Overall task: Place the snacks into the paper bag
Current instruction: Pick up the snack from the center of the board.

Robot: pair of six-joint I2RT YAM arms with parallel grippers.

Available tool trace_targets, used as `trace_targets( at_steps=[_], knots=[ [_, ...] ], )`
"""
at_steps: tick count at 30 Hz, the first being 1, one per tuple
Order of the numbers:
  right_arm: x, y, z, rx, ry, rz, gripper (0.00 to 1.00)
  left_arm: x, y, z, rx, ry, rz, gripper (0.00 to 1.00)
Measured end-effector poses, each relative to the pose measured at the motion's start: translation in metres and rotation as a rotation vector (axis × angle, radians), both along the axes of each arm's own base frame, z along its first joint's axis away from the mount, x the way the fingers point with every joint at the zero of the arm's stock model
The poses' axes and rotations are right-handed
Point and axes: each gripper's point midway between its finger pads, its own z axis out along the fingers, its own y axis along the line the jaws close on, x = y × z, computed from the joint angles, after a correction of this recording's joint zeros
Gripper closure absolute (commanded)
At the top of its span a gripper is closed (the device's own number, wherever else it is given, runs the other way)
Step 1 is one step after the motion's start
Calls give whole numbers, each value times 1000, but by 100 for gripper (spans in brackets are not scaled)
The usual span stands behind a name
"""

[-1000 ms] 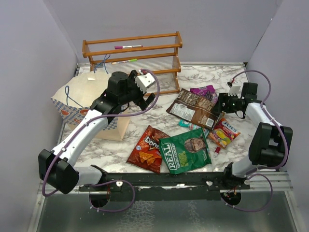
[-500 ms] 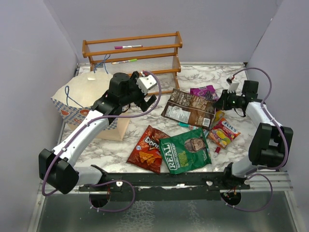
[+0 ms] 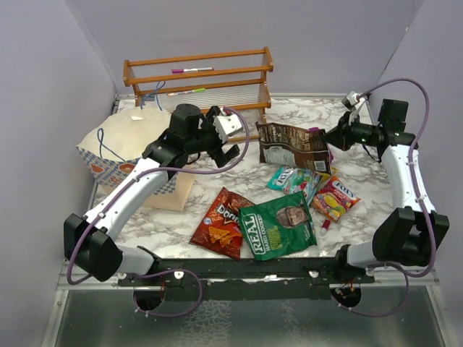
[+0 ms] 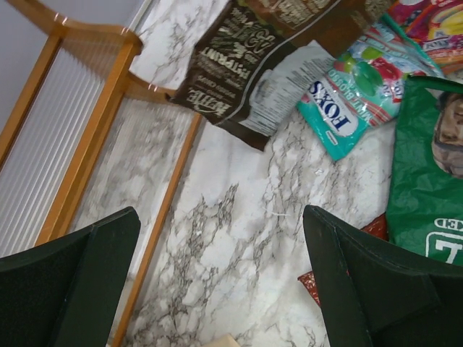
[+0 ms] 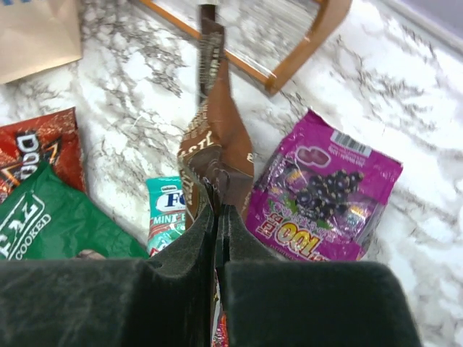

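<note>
My right gripper (image 3: 334, 137) (image 5: 217, 210) is shut on the top edge of the glossy brown bag (image 3: 293, 144) (image 5: 217, 137), which hangs lifted above the table. A magenta candy pack (image 5: 322, 195) lies beneath it. Teal packs (image 3: 293, 179) (image 4: 354, 94), a red-yellow pack (image 3: 335, 199), the green REAL chips (image 3: 278, 228) and the red Doritos (image 3: 223, 223) lie on the marble. The checkered paper bag (image 3: 108, 148) stands at the left. My left gripper (image 3: 226, 137) (image 4: 221, 282) hovers open between the paper bag and the snacks, holding nothing.
A wooden rack (image 3: 199, 83) (image 4: 94, 144) stands at the back, just behind the left gripper. A tiny red-pink object (image 3: 325, 224) lies by the green chips. Purple walls close in both sides.
The right gripper shut on the brown bag and lifted it up and toward the back; the teal packs beneath now show. The left arm shifted slightly right.
</note>
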Motion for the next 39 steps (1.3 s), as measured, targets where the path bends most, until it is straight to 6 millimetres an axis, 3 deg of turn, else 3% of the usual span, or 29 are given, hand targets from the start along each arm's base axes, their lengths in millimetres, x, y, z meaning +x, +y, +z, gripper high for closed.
trace_targets(
  at_steps=[7,16,21,28,31,35,39],
  knots=[
    [-22,30,28,-48,-97,176,99,-19,-28,5,-8,-3,-197,4],
    [-65,99,39,-67,-145,413,99,-36,-55,2,24,-28,-375,4],
    [-85,127,50,-81,-180,502,99,-42,-62,9,56,-91,-468,1],
    [-100,142,70,-86,-243,550,99,-47,-67,5,105,-131,-578,2],
    [-106,143,74,-85,-257,556,99,-53,-68,-1,109,-112,-614,8],
    [-110,142,80,-82,-269,549,99,-61,-73,-6,82,-56,-656,24],
    [-115,140,84,-83,-284,535,99,-71,-83,-11,34,34,-686,29]
  ],
)
